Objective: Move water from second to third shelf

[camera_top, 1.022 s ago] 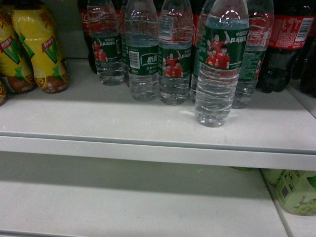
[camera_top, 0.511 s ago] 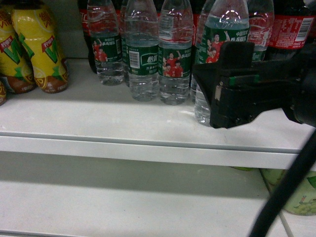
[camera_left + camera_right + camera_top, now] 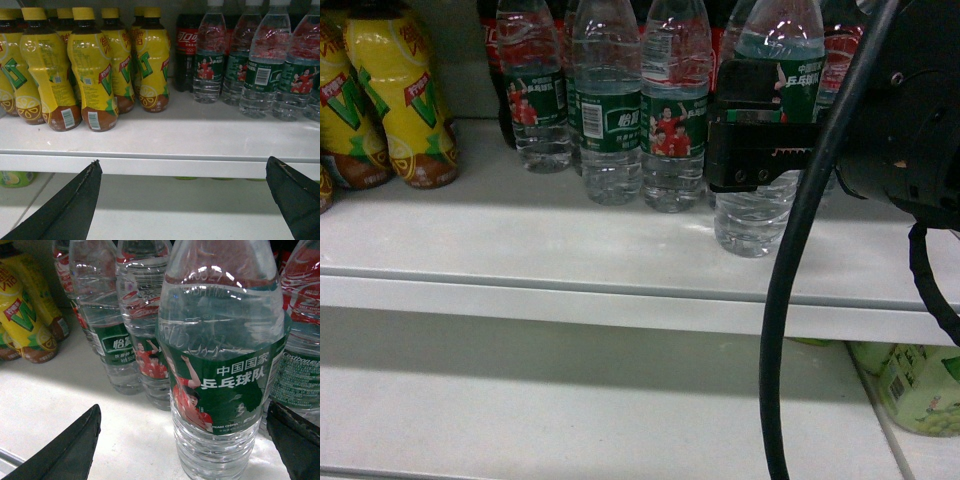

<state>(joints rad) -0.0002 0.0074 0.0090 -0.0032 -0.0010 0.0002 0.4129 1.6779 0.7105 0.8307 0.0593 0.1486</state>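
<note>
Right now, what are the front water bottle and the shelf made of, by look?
Water bottle: thin clear plastic, glossy, ribbed; you see through it and highlights glint. Green label looks like printed film. Shelf: white, matte, probably painted metal; flat thin front lip, though the look leaves it open.

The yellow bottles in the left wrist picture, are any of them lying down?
No, every one of the yellow bottles stands upright on the white shelf, caps pointing up.
</note>
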